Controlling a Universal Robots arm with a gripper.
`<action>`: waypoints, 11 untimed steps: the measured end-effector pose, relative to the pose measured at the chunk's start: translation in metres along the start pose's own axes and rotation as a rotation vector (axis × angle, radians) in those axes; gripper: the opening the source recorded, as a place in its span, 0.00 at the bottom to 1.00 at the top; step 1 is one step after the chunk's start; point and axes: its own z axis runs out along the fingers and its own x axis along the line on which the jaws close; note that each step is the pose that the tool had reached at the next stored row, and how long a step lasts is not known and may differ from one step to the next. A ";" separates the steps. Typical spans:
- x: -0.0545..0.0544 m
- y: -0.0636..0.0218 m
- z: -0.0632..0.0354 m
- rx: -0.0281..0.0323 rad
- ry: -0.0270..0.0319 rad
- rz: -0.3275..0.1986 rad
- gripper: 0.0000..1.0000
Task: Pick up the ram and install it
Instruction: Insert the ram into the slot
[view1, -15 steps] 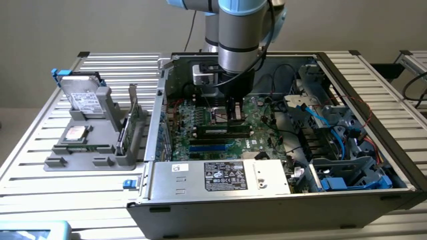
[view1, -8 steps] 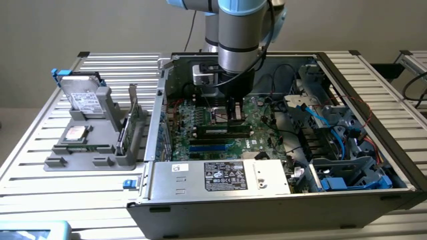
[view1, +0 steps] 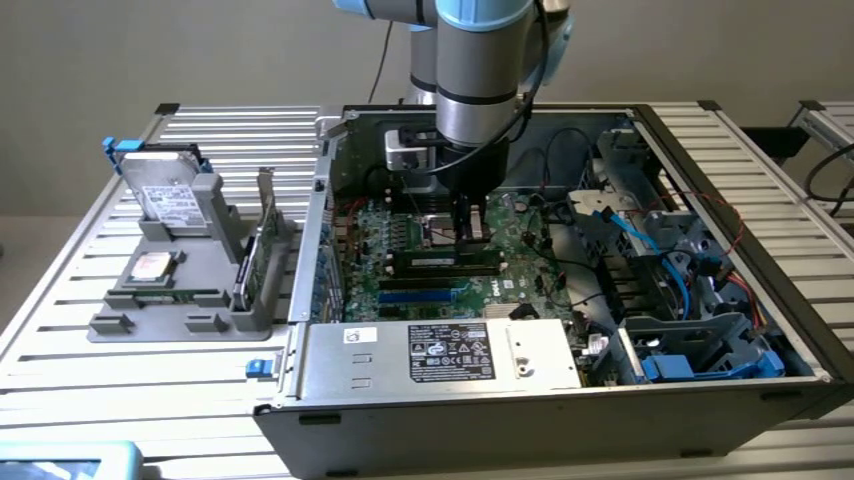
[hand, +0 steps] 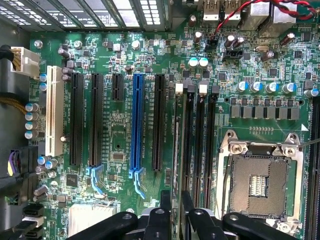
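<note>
half parts gripper (hand: 175, 204) astride the ram (hand: 175, 150), upright on edge in the motherboard (hand: 117, 127). hovers square overhead, likely for straight downward seating.

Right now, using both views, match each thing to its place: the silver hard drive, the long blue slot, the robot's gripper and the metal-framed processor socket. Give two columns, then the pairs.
Things:
1 silver hard drive
2 long blue slot
3 robot's gripper
4 metal-framed processor socket

Places:
A between black slots on the green motherboard
B over the motherboard, inside the open computer case
C uncovered, next to the black memory slots
D in the grey holder, outside the case

Pairs: 1-D, 2-A, 3-B, 4-C.
</note>
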 end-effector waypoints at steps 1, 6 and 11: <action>0.000 0.0000 0.0000 0.0000 0.0000 0.000 0.22; 0.000 0.0000 0.0000 0.0000 0.0002 0.000 0.22; 0.000 0.0000 0.0000 0.0000 0.0004 0.000 0.22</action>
